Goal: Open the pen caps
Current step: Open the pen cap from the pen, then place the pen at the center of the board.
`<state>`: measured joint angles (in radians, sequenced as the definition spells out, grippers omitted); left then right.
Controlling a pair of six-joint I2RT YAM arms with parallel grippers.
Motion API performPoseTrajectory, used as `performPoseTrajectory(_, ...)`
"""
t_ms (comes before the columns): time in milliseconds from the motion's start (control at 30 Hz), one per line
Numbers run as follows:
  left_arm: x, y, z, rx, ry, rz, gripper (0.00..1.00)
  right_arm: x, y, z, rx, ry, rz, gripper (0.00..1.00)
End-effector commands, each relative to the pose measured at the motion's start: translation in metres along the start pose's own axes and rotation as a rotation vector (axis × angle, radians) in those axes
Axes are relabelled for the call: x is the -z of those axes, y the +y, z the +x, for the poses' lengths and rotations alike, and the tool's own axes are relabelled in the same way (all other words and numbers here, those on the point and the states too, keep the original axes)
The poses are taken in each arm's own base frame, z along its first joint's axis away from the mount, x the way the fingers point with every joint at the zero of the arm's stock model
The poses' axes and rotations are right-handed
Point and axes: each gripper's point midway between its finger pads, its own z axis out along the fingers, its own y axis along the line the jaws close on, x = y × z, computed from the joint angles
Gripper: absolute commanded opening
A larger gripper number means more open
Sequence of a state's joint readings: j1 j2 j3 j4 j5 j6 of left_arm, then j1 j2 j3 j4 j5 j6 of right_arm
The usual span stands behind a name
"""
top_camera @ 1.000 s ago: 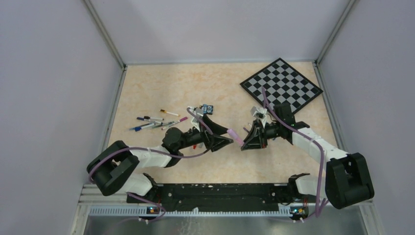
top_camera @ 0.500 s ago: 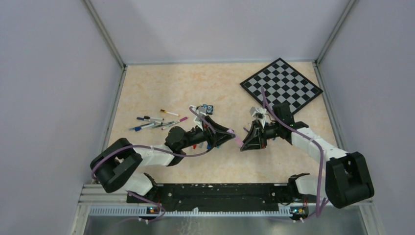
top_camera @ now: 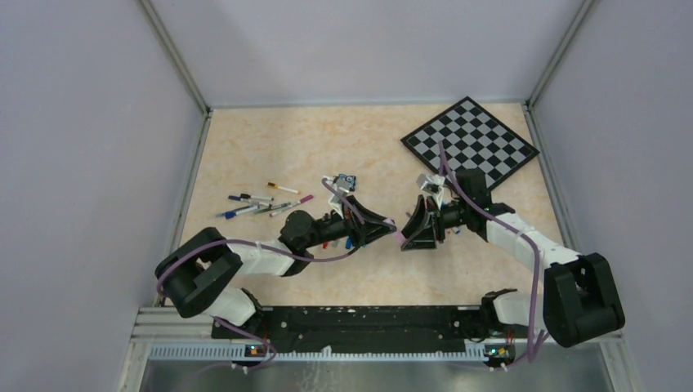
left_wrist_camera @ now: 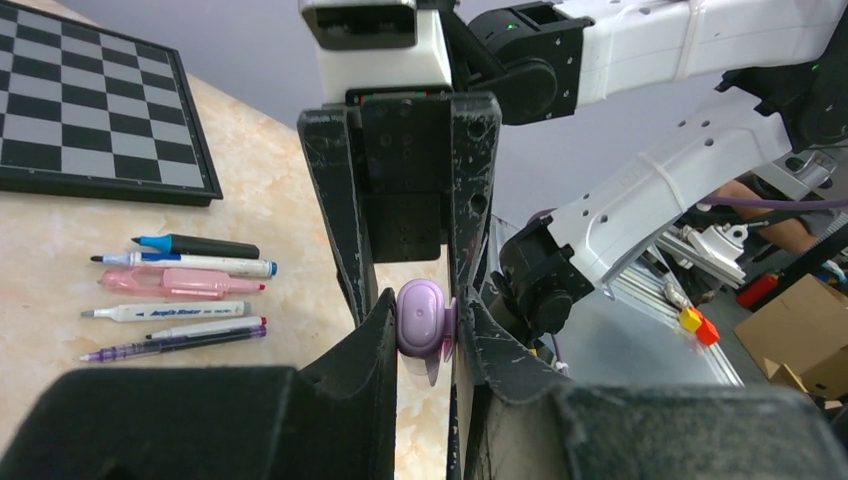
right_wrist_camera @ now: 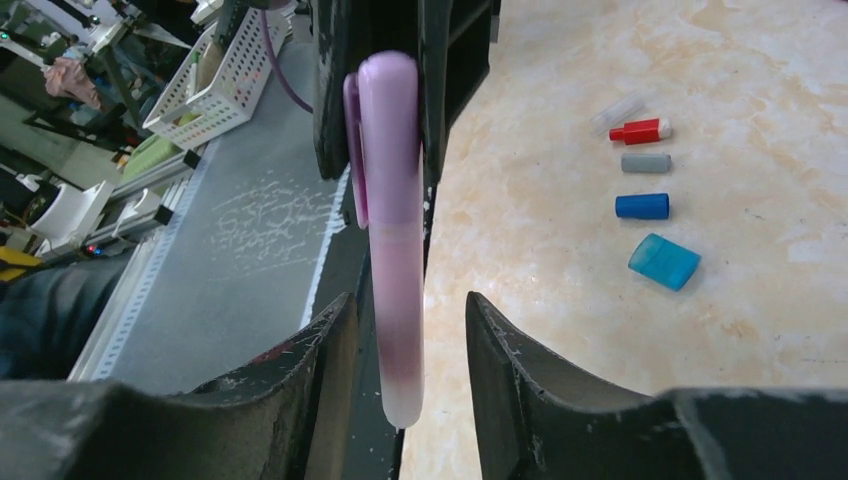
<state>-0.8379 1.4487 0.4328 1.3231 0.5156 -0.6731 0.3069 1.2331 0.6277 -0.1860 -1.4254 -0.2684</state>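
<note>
A purple pen [right_wrist_camera: 392, 230] hangs in the air between my two grippers, small in the top view as pen [top_camera: 398, 231]. My left gripper [left_wrist_camera: 425, 305] is shut on its purple cap [left_wrist_camera: 425, 322], pinched between both fingers. My right gripper [right_wrist_camera: 410, 300] stands open around the pen's pale end, with a gap on each side. Loose pen caps lie on the table: red [right_wrist_camera: 640, 131], grey [right_wrist_camera: 645, 162], blue [right_wrist_camera: 641, 206] and teal [right_wrist_camera: 664, 262]. Several uncapped pens [left_wrist_camera: 180, 290] lie in a row below the chessboard. More pens [top_camera: 261, 204] lie at the left.
The chessboard [top_camera: 470, 139] lies at the back right, also in the left wrist view as chessboard [left_wrist_camera: 90, 110]. A small toy block [top_camera: 346, 180] sits behind the left gripper [top_camera: 389, 225]. Grey walls enclose the table on three sides.
My left gripper moved right to the pen and closed on its cap end. My right gripper, shut on the pen before, has opened around it.
</note>
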Motion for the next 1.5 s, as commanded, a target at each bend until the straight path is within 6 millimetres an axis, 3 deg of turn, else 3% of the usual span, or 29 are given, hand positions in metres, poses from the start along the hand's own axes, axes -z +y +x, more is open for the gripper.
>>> performPoseTrajectory(0, -0.013, -0.010, -0.006, -0.041, -0.014, 0.060, 0.00, -0.003, 0.009, -0.013, 0.040, -0.024, -0.055, 0.43)
performPoseTrajectory(267, -0.019, -0.012, -0.009, -0.060, -0.028, 0.069, 0.00, -0.004, 0.008, -0.011, 0.010, -0.020, -0.055, 0.33)
performPoseTrajectory(367, -0.019, -0.011, -0.014, -0.078, -0.044, 0.057, 0.00, -0.006, 0.008, -0.010, 0.003, -0.014, -0.060, 0.20)
performPoseTrajectory(433, -0.018, -0.010, -0.019, -0.097, -0.060, 0.041, 0.00, -0.008, 0.007, -0.010, -0.003, -0.010, -0.062, 0.00)
performPoseTrajectory(500, -0.017, -0.008, -0.028, -0.134, -0.088, 0.019, 0.00, -0.008, 0.008, -0.008, -0.011, -0.003, -0.064, 0.00)
performPoseTrajectory(600, -0.010, -0.007, -0.060, -0.203, -0.155, -0.016, 0.00, -0.009, 0.010, -0.007, -0.014, 0.005, -0.074, 0.00)
performPoseTrajectory(833, 0.030, 0.000, -0.170, -0.341, -0.430, -0.158, 0.00, -0.014, 0.012, 0.001, -0.034, 0.021, -0.102, 0.00)
performPoseTrajectory(933, 0.041, -0.003, -0.196, -0.372, -0.502, -0.197, 0.00, -0.016, 0.009, 0.004, -0.043, 0.036, -0.096, 0.00)
performPoseTrajectory(1000, 0.043, -0.008, -0.202, -0.389, -0.516, -0.196, 0.00, -0.015, 0.004, 0.005, -0.023, 0.054, -0.066, 0.00)
performPoseTrajectory(1100, 0.041, -0.010, -0.192, -0.371, -0.459, -0.179, 0.00, -0.008, -0.022, 0.010, 0.043, 0.147, 0.090, 0.00)
performPoseTrajectory(1200, 0.042, -0.004, -0.163, -0.293, -0.354, -0.175, 0.00, 0.018, -0.065, 0.009, 0.118, 0.246, 0.356, 0.00)
performPoseTrajectory(1467, 0.067, 0.010, -0.068, -0.027, -0.113, -0.192, 0.00, 0.131, -0.126, -0.004, 0.094, 0.236, 0.866, 0.00)
